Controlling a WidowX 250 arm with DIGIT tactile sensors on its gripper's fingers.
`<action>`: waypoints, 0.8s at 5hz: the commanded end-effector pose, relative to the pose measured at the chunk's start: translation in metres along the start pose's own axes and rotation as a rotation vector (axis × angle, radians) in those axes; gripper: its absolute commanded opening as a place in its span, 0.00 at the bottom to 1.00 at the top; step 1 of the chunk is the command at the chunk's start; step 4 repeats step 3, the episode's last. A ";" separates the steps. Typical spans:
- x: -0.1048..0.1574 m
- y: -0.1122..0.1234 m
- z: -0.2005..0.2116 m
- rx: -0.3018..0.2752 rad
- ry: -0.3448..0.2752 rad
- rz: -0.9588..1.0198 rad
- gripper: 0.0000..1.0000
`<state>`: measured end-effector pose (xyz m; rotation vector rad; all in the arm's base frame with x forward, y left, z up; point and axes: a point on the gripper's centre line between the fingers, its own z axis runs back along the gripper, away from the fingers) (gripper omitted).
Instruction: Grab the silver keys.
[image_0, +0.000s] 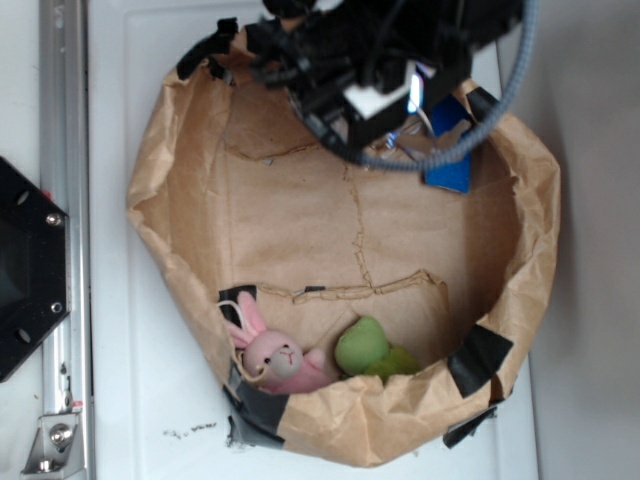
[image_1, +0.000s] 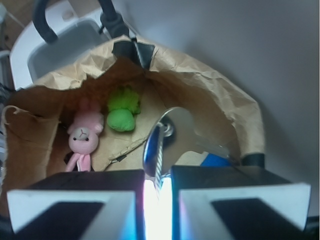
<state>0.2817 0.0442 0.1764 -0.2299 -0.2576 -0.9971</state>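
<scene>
From my seat, left to right: the pink plush rabbit (image_1: 84, 135) and green soft toy (image_1: 121, 111) lie at the far wall of the brown paper basin (image_0: 190, 150). The black hand (image_1: 157, 192) is pinching the silver metal keys (image_1: 159, 145), near the blue rectangular block (image_0: 452, 150) by the near right rim. The grab looks done; I judge only lifting remains.

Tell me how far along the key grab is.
Done, by the look of it: the gripper is over the paper bin's near corner, and the wrist view shows the silver keys pinched between its pads. In hand: holding the grip. Left: lifting clear, since the keys hang low near the blue block.
</scene>
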 end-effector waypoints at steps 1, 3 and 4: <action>0.001 -0.022 0.001 0.093 0.086 -0.053 0.00; 0.000 -0.025 -0.006 0.146 0.141 -0.029 0.00; 0.000 -0.025 -0.006 0.146 0.141 -0.029 0.00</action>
